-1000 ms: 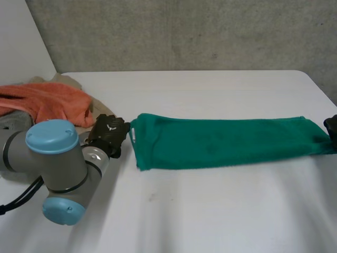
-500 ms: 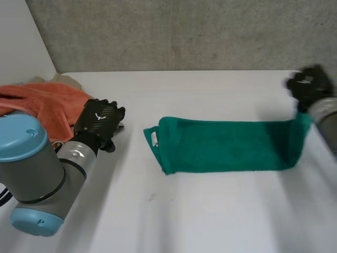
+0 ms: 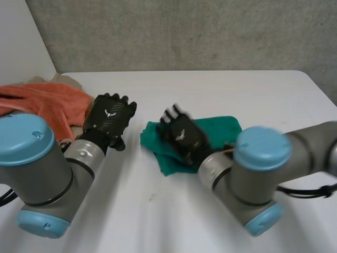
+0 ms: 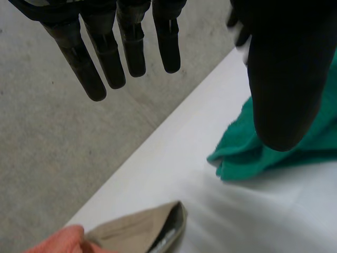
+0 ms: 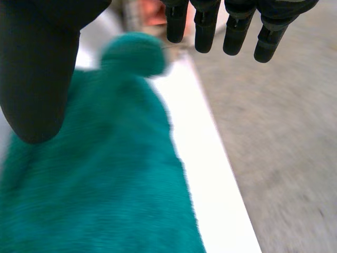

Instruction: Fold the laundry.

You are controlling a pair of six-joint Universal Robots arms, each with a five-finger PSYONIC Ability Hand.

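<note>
The flat white table (image 3: 152, 211) carries a green terry towel (image 3: 224, 128), lying bunched under the fingers of my right hand (image 3: 184, 138). Just beside my left hand (image 3: 109, 118) sits a heap: a crumpled orange cloth (image 3: 47, 103) touching a beige fabric piece (image 4: 138, 229).

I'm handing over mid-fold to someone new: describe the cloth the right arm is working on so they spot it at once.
On the white table, look near the middle. The green towel lies bunched there under the right robot hand. It alone is green; the other laundry, an orange cloth, is heaped at the table's left edge.
</note>
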